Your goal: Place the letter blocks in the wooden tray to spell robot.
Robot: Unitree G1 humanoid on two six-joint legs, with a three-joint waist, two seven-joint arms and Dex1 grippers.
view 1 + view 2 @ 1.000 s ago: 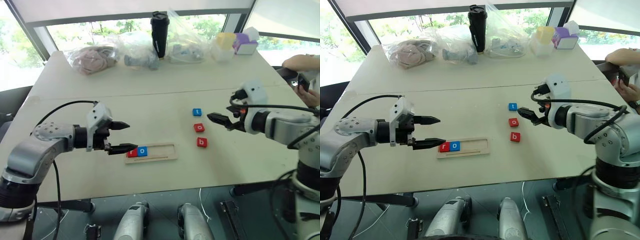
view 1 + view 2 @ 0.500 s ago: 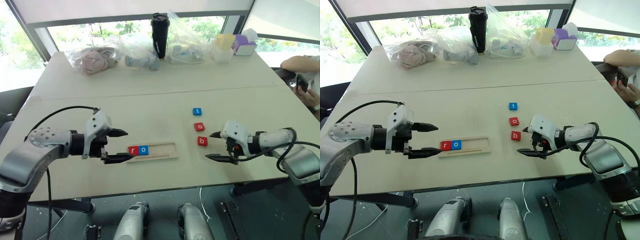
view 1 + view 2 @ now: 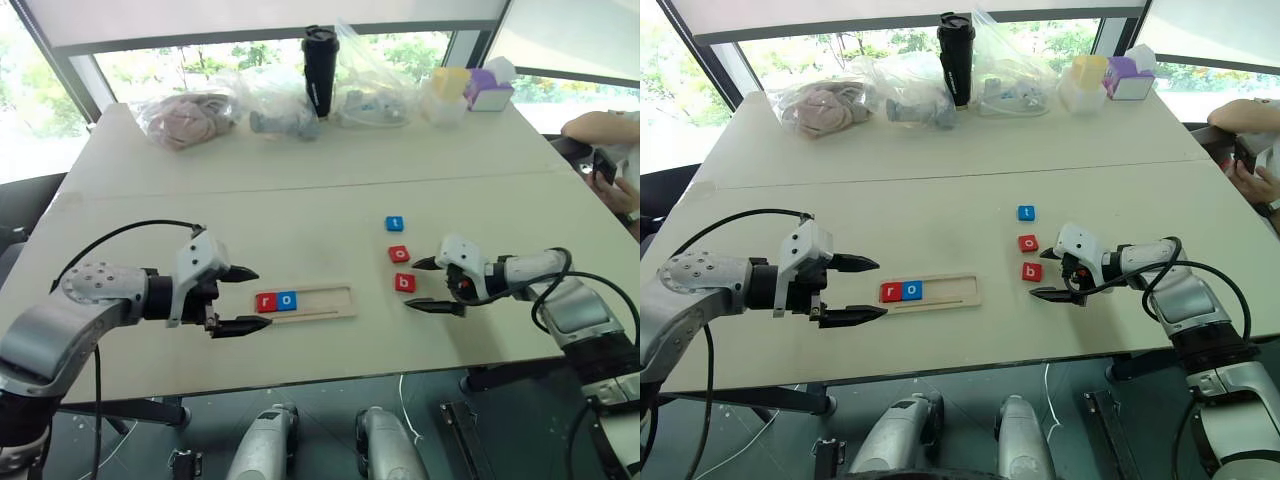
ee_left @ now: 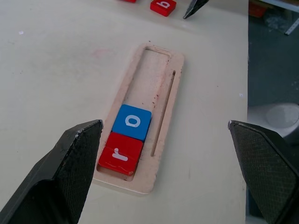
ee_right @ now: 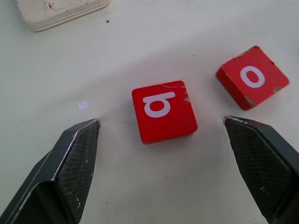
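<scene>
The wooden tray (image 3: 328,299) lies near the table's front, with a red r block (image 3: 266,301) and a blue o block (image 3: 287,299) at its left end. To its right lie three loose blocks: blue t (image 3: 395,224), red o (image 3: 399,254) and red b (image 3: 404,283). My right gripper (image 3: 413,286) is open, low over the table, with its fingers on either side of the b block (image 5: 163,111) and not touching it. My left gripper (image 3: 262,297) is open at the tray's left end, empty, with the r block (image 4: 120,154) just ahead of it.
A black tumbler (image 3: 320,70), plastic bags (image 3: 190,115) and small yellow (image 3: 450,90) and purple (image 3: 490,88) boxes stand along the table's far side. A person's arm (image 3: 605,128) shows at the right edge. The table's front edge runs just below the tray.
My right gripper has dropped from beside the t and o blocks to table level at the b block, and rolled. The left gripper has barely moved.
</scene>
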